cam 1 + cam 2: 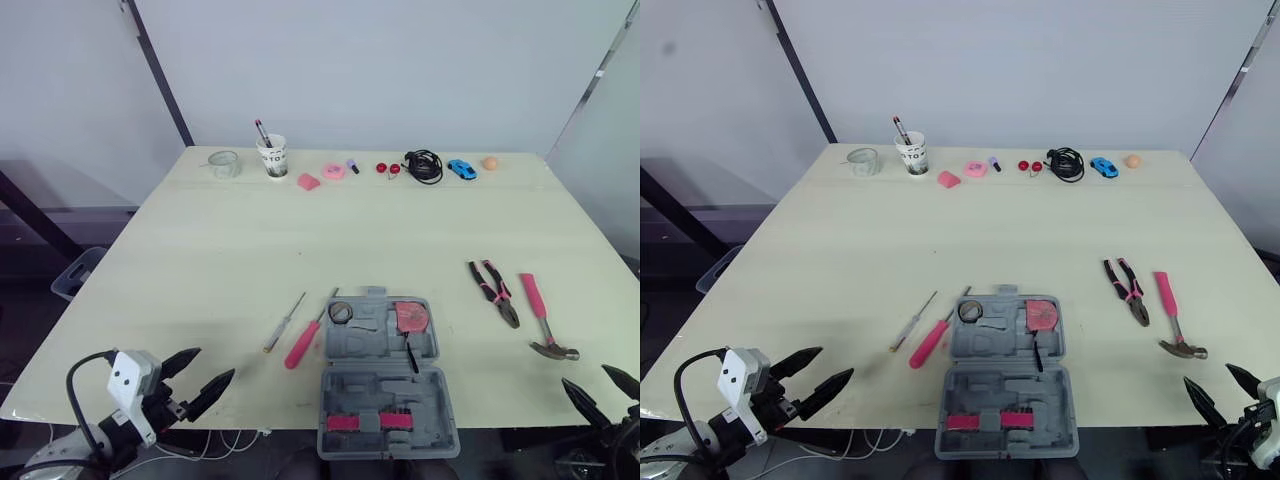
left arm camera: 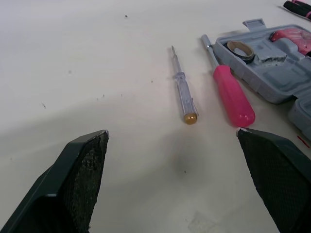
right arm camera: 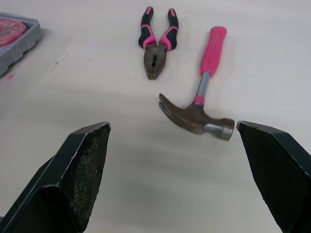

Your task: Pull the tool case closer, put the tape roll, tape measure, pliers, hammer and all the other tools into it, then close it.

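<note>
The fingers (image 2: 87,165) of the left gripper (image 1: 215,363) are standing wide apart, pointing at a thin screwdriver (image 1: 284,322) and a pink screwdriver (image 1: 304,343) lying just left of the case (image 1: 375,385). The right gripper (image 1: 585,376) is gaping wide too, facing the hammer (image 1: 543,320), with the pliers (image 1: 494,292) lying beside it. The case is sitting open at the table's (image 1: 250,250) near edge, holding the tape roll (image 1: 341,312) and tape measure (image 1: 411,317).

Cup (image 1: 272,157), cable (image 1: 424,165), toy car (image 1: 461,169) along far edge.
</note>
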You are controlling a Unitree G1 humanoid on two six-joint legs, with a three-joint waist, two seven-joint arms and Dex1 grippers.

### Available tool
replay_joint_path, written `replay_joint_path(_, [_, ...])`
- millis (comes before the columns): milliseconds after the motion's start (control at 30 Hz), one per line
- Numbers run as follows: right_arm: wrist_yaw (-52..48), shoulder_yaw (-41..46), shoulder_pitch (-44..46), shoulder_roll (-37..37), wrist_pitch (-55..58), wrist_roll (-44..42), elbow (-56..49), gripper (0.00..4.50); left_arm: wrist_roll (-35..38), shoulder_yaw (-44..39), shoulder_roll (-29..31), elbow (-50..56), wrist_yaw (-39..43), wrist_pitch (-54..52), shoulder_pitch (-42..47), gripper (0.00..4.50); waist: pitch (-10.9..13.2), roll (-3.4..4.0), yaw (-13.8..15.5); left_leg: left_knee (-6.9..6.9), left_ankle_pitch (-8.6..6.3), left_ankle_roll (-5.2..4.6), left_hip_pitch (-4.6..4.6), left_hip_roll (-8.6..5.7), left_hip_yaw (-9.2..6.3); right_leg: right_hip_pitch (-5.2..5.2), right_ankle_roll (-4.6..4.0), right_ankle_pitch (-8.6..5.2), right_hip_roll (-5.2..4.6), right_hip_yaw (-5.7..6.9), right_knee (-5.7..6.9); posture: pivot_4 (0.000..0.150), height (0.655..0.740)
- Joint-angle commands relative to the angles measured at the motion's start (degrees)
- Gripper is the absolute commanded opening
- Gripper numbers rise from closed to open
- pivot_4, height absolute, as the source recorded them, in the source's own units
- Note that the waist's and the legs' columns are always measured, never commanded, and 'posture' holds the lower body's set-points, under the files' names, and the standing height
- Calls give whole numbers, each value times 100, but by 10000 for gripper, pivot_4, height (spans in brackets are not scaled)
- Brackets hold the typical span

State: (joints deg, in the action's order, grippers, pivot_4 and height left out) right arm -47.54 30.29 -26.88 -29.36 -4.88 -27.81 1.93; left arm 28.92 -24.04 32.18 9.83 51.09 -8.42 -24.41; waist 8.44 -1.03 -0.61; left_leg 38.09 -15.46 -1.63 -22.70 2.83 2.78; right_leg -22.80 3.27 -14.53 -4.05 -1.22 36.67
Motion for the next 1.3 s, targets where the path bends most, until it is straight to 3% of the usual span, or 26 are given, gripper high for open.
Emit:
replay_joint_path(33, [-99,82,11,-169,93,-150,-488,44071,60,52,63,380,-27,-55,68,45000,0,1,1,0,0,0,0,-1,0,0,0,0,2,0,0,1500,7400])
replay_joint_path(333, [306,-309,654,-174,590,64,-762,44071,51,526,495,834,522,-173,474,45000,-4,-4,3,1,1,-1,0,-9,0,4,0,0,8,2,3,1500,7400])
replay_joint_path(700, [1018,-1090,1888,-403,1732,607,-428,44071,456,1117,1194,1026,1359,-632,1660,45000,0,3,-5,9,2,-3,2,-38,0,10,2,1,17,1,10,1500,7400])
replay_joint_path(1300, [1278,-1864,4173,-335,1980,1373,2012,44071,1142,1578,1414,1264,1917,-1433,3197,45000,4,4,-16,13,3,-3,-6,-37,0,11,25,14,47,-5,14,1500,7400])
